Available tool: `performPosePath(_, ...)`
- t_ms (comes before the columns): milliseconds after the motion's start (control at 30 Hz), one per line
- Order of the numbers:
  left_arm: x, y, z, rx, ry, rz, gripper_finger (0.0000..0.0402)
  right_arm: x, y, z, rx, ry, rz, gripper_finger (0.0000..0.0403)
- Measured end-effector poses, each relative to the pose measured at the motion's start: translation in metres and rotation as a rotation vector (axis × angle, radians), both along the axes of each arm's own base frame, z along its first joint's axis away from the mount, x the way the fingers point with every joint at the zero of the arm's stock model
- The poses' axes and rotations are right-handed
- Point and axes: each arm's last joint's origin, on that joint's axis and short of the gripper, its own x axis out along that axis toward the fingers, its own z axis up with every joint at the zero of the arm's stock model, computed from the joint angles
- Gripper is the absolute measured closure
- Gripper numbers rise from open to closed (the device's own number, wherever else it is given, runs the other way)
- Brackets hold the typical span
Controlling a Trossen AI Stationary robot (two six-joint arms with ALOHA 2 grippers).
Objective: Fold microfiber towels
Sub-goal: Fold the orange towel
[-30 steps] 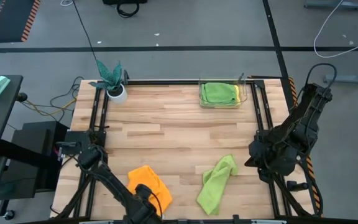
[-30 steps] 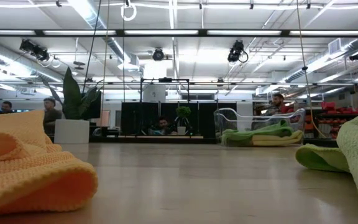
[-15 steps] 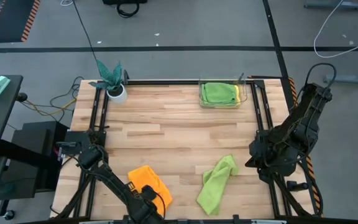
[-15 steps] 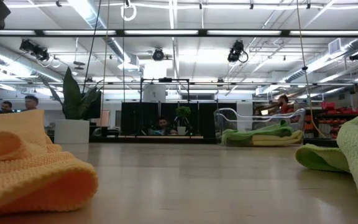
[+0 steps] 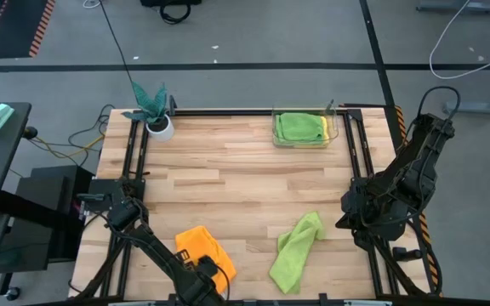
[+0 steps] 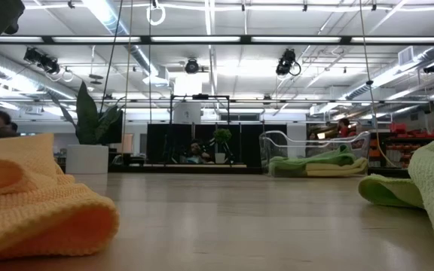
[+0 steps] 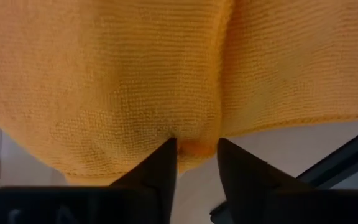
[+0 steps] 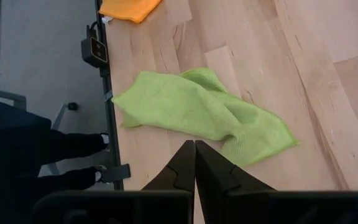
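A crumpled orange towel (image 5: pixel 201 246) lies near the table's front left edge, large in the low view (image 6: pixel 36 203). My left gripper (image 5: pixel 202 274) points down at its near edge and is partly open, closing on it (image 7: pixel 194 152). A lime green towel (image 5: pixel 296 248) lies rumpled at the front, right of centre (image 8: pixel 197 112). My right gripper (image 8: pixel 195 152) is shut, holds nothing and hovers high at the table's right edge, beside the green towel. My left gripper has a small bulge at the orange towel's near edge (image 7: pixel 194 147) between its two open fingertips (image 7: pixel 165 158), not yet pinched. It comes from above, pointing down. Creases in the cloth run together at the bulge. The rest of the towel lies on the table.
A clear bin (image 5: pixel 330 140) at the far edge, right of centre, holds folded green and yellow towels. A teal plant in a white pot (image 5: pixel 156 115) stands at the far left corner. Bare wood lies across the table's middle.
My left gripper has rolled about its own axis above the orange towel's near edge, and a dark part of that arm has come into the low view's top left corner. The towels lie where they were.
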Motion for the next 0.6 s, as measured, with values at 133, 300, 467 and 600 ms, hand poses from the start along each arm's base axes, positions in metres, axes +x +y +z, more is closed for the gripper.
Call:
performPosePath(133, -0.001, 0.001, 0.0, 0.014, 0.004, 0.042, 0.0347, 0.0, 0.0, 0.0, 0.005, 0.002, -0.008, 0.0386)
performPosePath(300, -0.001, 0.0, 0.0, 0.021, 0.008, 0.105, 0.0391, 0.0, 0.0, 0.0, 0.006, 0.002, -0.008, 0.0386)
performPosePath(467, 0.001, 0.003, 0.007, 0.016, 0.007, 0.171, 0.0396, 0.0, 0.0, 0.0, -0.004, -0.01, -0.016, 0.0386)
performPosePath(600, 0.008, 0.009, 0.03, 0.03, -0.016, 0.179, 0.0396, 0.0, -0.001, 0.0, -0.01, -0.014, -0.015, 0.0386)
